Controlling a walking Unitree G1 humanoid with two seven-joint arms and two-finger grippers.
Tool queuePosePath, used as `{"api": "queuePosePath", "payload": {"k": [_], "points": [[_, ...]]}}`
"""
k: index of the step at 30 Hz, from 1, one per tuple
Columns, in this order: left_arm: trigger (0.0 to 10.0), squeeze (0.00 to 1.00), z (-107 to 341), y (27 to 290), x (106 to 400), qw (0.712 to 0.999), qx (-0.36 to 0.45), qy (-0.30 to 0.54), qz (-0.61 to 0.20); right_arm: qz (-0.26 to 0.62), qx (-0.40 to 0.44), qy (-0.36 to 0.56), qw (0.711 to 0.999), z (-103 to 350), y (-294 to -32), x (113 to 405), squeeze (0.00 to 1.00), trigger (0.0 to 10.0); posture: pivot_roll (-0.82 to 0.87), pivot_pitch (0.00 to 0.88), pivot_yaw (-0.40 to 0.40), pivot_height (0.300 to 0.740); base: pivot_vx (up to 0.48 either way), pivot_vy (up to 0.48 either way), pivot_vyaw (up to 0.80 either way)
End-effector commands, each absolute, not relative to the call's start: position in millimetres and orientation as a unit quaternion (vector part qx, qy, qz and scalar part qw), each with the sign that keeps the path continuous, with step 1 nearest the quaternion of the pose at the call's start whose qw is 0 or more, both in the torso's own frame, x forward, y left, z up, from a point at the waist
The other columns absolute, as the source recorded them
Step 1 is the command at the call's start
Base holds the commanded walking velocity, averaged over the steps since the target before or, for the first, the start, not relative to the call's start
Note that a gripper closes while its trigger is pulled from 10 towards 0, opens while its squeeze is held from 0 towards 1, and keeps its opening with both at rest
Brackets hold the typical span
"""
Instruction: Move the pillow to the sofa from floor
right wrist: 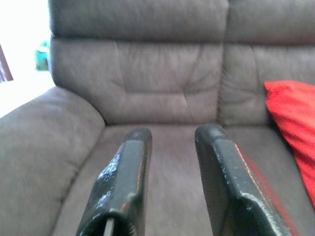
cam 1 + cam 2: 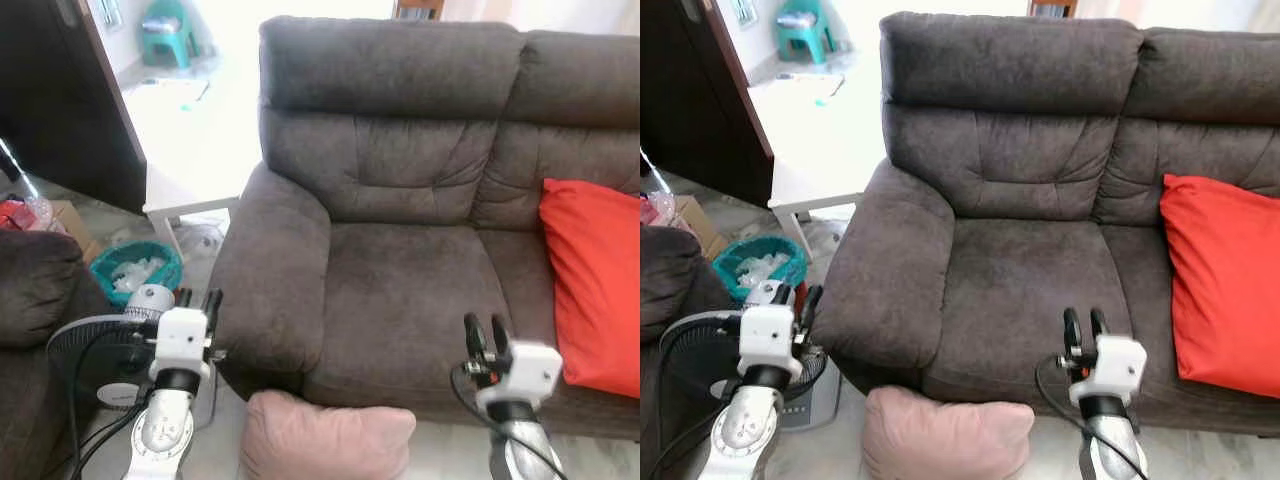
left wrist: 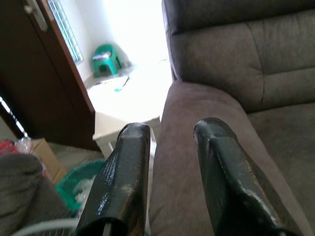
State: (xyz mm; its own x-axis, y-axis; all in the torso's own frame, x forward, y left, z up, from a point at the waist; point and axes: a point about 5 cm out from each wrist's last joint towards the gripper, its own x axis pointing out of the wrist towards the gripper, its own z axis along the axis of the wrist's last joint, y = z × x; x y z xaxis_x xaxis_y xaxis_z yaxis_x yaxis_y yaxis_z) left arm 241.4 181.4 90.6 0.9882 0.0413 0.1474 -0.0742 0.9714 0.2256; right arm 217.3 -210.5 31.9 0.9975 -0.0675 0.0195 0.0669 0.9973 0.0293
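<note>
Nearest of all, a pale pink pillow (image 2: 325, 436) lies on the floor (image 2: 440, 452), pressed against the sofa's front edge below the left seat and close to the left armrest; it is the thing to be lifted, and nothing holds it. The two arms are raised to either side of it, which reads as a stance for reaching down and taking it from both ends, though that is only a judgement. The left gripper (image 2: 197, 299) hangs just outside the armrest (image 2: 268, 270), its fingers (image 3: 123, 177) a little apart and empty, pointing along the armrest's top. The right gripper (image 2: 484, 331) hovers over the front edge of the left seat cushion (image 2: 405, 300), its fingers (image 1: 224, 177) likewise slightly apart with nothing between them, aimed at the backrest. To the robot's left, low down, stand a black fan (image 2: 95, 355) with a trailing cable and the corner of another dark seat (image 2: 35, 285). On the sofa (image 2: 390, 70), the left seat is bare, so it looks the natural landing place, while a red cushion (image 2: 595, 285) leans against the backrest at the right seat. Beyond the armrest sit a teal basket (image 2: 135, 268) holding pale scraps, a white low table (image 2: 185, 195), and a dark door (image 2: 60, 100). Farthest off, in bright light, is a green stool (image 2: 168, 30). No brand, label or writing can be read anywhere.
</note>
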Motion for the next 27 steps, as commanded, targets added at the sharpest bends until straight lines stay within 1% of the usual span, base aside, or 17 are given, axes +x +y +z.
{"api": "queuePosePath", "payload": {"k": [1, 3, 6, 15, 27], "points": [[10.0, 0.0, 88.6, 184.1, 239.3, 0.99, 0.119, -0.064, 0.035, -0.03, 0.017, -0.01, 0.999, 33.6, -210.1, 215.8, 0.0, 10.0, 0.07, 0.026, -0.06, 0.74, 0.0, 0.0, 0.0], [10.0, 0.0, 84.3, 182.8, 241.8, 0.991, 0.118, -0.057, 0.034, -0.036, 0.013, 0.012, 0.999, 26.6, -214.2, 209.1, 0.0, 10.0, 0.06, 0.027, -0.056, 0.74, 0.0, 0.0, 0.0], [10.0, 0.0, 86.8, 179.0, 247.2, 0.991, 0.115, -0.057, 0.024, -0.06, 0.027, 0.007, 0.998, 33.0, -217.3, 214.3, 0.0, 10.0, 0.06, 0.023, -0.054, 0.74, 0.0, 0.0, 0.0], [10.0, 0.0, 86.4, 177.6, 248.8, 0.992, 0.115, -0.053, 0.017, -0.043, 0.033, 0.011, 0.998, 33.9, -205.2, 227.2, 0.0, 10.0, 0.07, 0.037, -0.056, 0.74, 0.0, 0.0, 0.0], [10.0, 0.0, 87.5, 175.6, 252.8, 0.992, 0.112, -0.051, 0.009, -0.044, 0.032, 0.023, 0.998, 34.0, -203.3, 235.0, 0.0, 10.0, 0.07, 0.042, -0.05, 0.74, 0.0, 0.0, 0.0]]}}
